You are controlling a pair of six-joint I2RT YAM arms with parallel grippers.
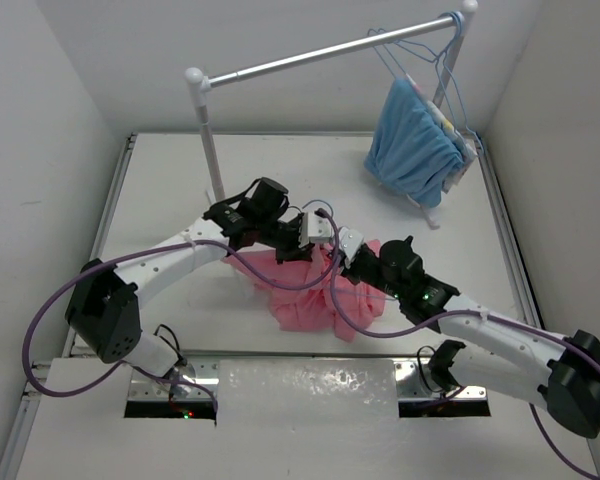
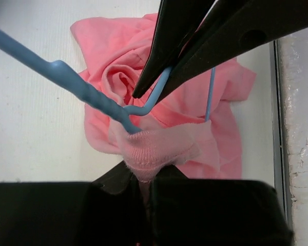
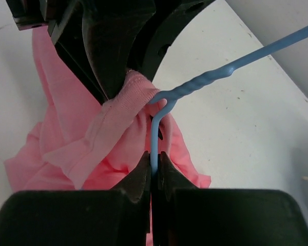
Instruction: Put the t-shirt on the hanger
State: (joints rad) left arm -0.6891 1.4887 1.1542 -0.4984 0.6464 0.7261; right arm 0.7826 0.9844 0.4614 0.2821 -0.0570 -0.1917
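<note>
Left jaws clamp t-shirt [image 2: 159, 147], right jaws hanger [image 3: 154, 143]

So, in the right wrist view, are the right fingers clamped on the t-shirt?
No, the right fingers are shut on the hanger, pinching its blue wire, not the t-shirt.

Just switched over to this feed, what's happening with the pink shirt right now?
Both arms meet over the middle of the table. The left arm has its jaws shut on the ribbed collar of the t-shirt. The right arm has its jaws shut on the hanger, on the wire close to its twisted neck. The collar is held right against that neck, while the rest of the shirt lies crumpled on the table, not yet hung.
</note>
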